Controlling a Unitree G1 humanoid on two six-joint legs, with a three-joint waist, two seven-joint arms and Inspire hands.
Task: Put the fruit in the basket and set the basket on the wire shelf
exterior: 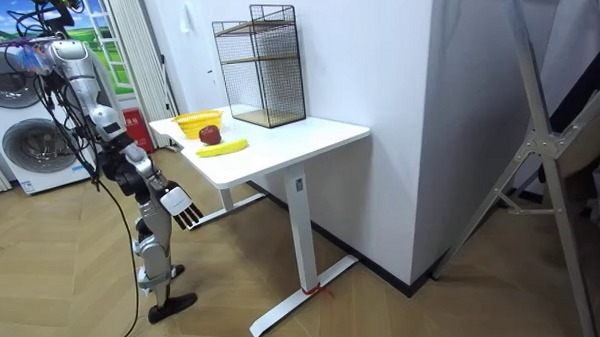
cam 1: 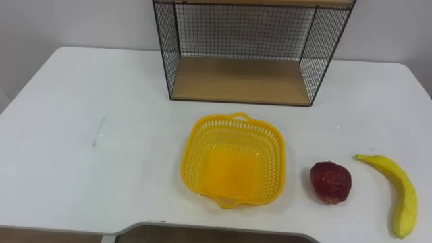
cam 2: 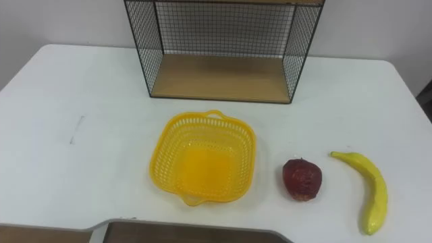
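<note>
A yellow plastic basket (cam 1: 196, 145) sits empty near the front edge of the white table (cam 1: 88, 128). Just to its right lies a dark red apple (cam 1: 331, 182), and a yellow banana (cam 1: 399, 196) lies right of that. The black wire shelf (cam 1: 239, 81), with a wooden bottom board, stands behind the basket at the table's back. In the room view I stand at the table's front side, facing the basket (exterior: 193, 120), apple (exterior: 210, 134) and banana (exterior: 222, 147). My right hand (exterior: 181, 206) hangs low beside my body, below the tabletop, its fingers straight and holding nothing.
The table's front edge has a curved cut-out just below the basket. A wall runs behind the shelf (exterior: 261, 65). Washing machines (exterior: 29, 148) stand behind me, and a metal stand (exterior: 540, 150) rises at the room view's right.
</note>
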